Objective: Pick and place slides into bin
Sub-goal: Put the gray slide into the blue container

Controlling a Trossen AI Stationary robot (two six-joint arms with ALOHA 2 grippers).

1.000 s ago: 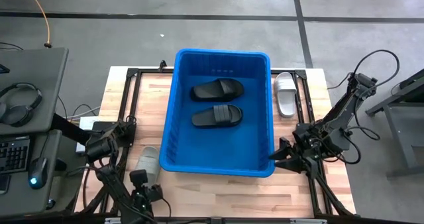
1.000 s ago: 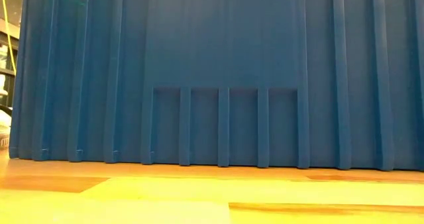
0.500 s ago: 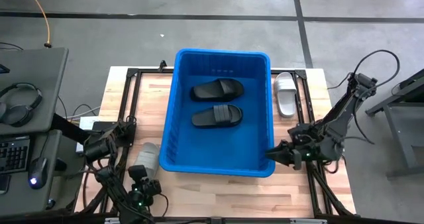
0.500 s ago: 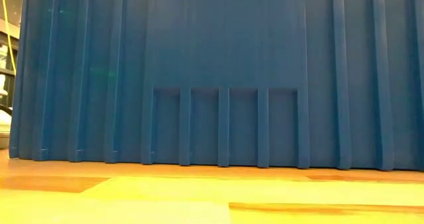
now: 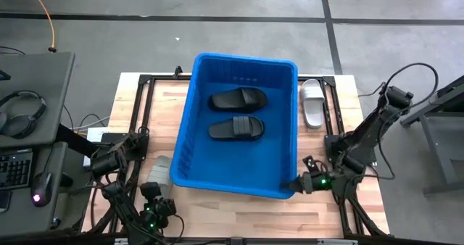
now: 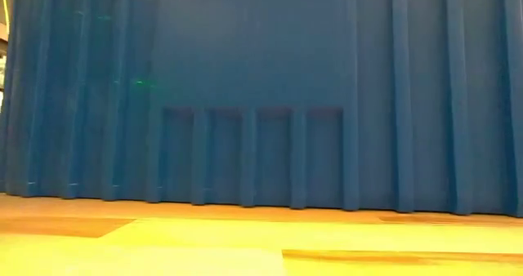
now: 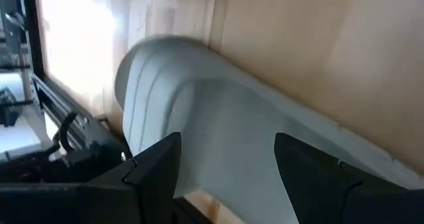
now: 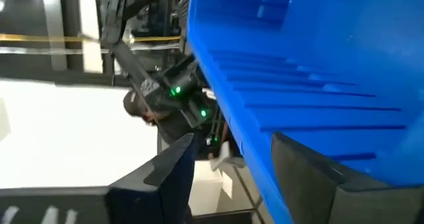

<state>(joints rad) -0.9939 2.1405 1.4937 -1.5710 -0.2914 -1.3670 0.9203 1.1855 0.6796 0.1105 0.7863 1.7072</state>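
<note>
Two black slides (image 5: 237, 98) already sit in the bin (image 5: 190, 122); a white one (image 5: 313, 102) lies right of it. Grey slide (image 7: 199, 124) sits between the left gripper's (image 5: 150, 203) spread fingers, nothing gripped yet. Next: close, lift. Right gripper (image 5: 293, 185) open at the bin's corner.

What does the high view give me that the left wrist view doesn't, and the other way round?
High view only: the blue bin with two black slides inside, a white slide right of it, and the right gripper at the bin's near right corner. Left wrist only: the left gripper, jaws open, either side of the grey slide. Both show that grey slide on the wooden table.
</note>
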